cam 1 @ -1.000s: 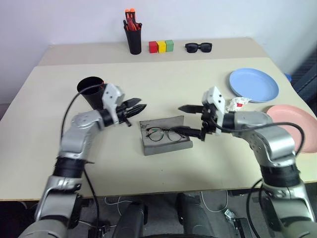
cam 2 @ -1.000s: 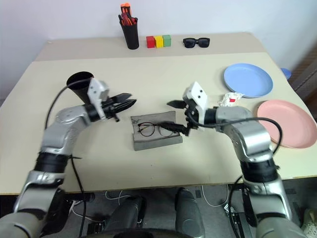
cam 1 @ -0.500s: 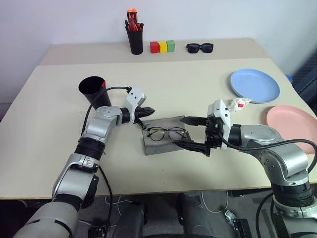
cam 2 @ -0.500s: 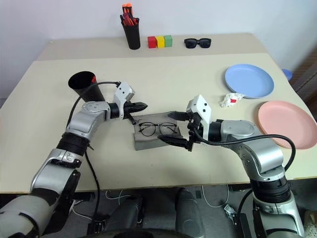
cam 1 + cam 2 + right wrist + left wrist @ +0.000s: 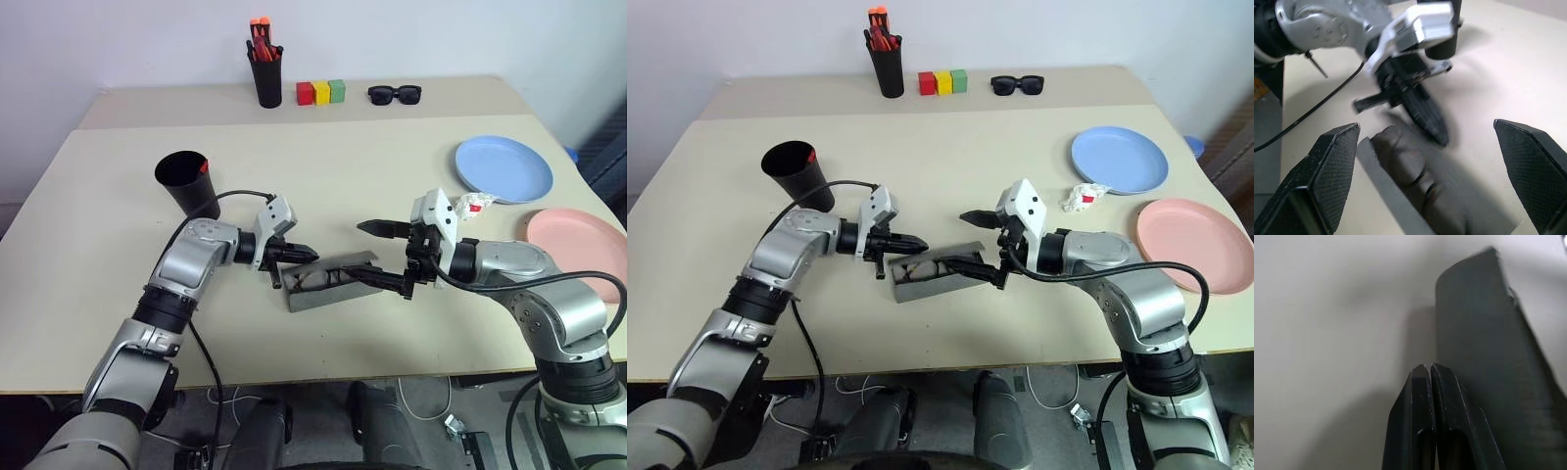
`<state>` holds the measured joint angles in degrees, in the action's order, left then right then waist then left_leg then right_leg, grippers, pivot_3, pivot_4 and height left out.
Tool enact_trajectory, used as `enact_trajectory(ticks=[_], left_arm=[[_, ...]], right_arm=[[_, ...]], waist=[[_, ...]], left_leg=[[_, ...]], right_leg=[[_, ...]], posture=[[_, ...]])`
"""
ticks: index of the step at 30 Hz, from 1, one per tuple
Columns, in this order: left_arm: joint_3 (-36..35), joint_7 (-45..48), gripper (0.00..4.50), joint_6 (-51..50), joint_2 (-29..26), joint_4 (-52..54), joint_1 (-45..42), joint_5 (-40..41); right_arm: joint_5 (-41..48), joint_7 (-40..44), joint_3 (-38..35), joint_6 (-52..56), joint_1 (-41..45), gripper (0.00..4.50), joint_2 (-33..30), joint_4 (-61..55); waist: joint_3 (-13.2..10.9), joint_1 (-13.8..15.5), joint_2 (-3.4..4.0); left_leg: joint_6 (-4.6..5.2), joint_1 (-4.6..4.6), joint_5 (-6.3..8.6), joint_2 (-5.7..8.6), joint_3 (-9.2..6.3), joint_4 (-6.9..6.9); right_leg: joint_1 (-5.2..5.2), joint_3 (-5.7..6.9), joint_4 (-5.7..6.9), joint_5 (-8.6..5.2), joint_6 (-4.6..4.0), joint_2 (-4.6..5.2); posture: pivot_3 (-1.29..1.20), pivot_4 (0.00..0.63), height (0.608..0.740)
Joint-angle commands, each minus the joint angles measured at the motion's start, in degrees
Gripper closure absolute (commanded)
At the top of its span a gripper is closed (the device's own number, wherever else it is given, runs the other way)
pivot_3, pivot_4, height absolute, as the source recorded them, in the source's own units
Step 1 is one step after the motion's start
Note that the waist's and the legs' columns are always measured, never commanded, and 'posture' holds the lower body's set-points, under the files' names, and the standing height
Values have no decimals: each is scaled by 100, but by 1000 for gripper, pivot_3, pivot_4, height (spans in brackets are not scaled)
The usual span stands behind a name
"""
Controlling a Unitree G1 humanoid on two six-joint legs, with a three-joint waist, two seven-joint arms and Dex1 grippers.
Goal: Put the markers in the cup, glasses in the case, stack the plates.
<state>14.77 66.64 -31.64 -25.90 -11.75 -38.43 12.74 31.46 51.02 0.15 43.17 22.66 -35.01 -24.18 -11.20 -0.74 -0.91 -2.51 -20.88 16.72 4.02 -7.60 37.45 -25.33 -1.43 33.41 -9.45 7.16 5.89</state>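
Observation:
The grey case lies at the table's middle with its lid tilted partway over it. Part of the glasses shows along the long gap between the lid and the case's front; the rest is hidden under the lid. My left gripper is shut, empty, its tip at the case's left end, also seen as shut fingers beside the case. My right gripper stands wide open over the case's right end, lower finger along the lid's edge. The black cup holds a red-capped marker. The blue plate and pink plate lie apart.
At the back stand a tall pen cup with orange-red pens, three coloured blocks and black sunglasses. A crumpled white and red wrapper lies between my right arm and the blue plate.
My left gripper has dropped and swung right to the case's left end. The lid, open before with the glasses in plain sight, now leans over them. The right gripper kept its place.

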Motion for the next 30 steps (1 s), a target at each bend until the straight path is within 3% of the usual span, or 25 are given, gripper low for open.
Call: enact_trajectory(ticks=[1,7,13,16,22,26,30], left_arm=[[67,85,4435,-139,-135,616,179,101],[-44,-47,4435,-189,-124,1120,430,203],[-983,-651,4435,330,328,689,-13,619],[-1232,-488,3117,467,301,835,-10,921],[-1575,22,58,533,-3,1017,228,1505],[-1710,198,58,559,-124,1075,348,1774],[-1699,456,58,351,-293,1034,338,1970]], right_arm=[[-84,-32,16,-190,113,0,-91,25],[-159,-88,15,-300,159,0,-73,115],[-434,-765,-438,-802,480,0,156,797],[-721,-1205,-833,-1069,524,0,19,1238],[-1412,-2211,-1693,-804,135,0,-637,1795],[-1697,-2613,-2174,-240,-538,0,-1075,1875],[-1888,-2624,-2055,79,-1176,0,-1202,1804]], waist=[[0,-1,0],[0,2,0],[0,13,0],[0,10,1],[0,20,1],[1,25,1],[2,-15,3]], left_leg=[[0,0,0,0,0,0],[0,0,0,0,0,1],[-1,-2,-1,0,0,12],[-1,-2,-1,0,0,10],[1,-7,0,1,1,10],[1,-9,1,2,1,11],[2,-3,0,1,5,12]], right_leg=[[0,0,0,0,0,0],[0,0,1,0,0,0],[1,0,2,0,-1,0],[1,0,1,1,-1,0],[-2,0,1,1,-2,1],[0,-1,1,1,-2,1],[4,-2,3,1,-2,0]], posture=[[0,150,740],[0,150,740],[0,150,740],[0,150,740],[0,150,740],[0,150,740],[0,150,740]])
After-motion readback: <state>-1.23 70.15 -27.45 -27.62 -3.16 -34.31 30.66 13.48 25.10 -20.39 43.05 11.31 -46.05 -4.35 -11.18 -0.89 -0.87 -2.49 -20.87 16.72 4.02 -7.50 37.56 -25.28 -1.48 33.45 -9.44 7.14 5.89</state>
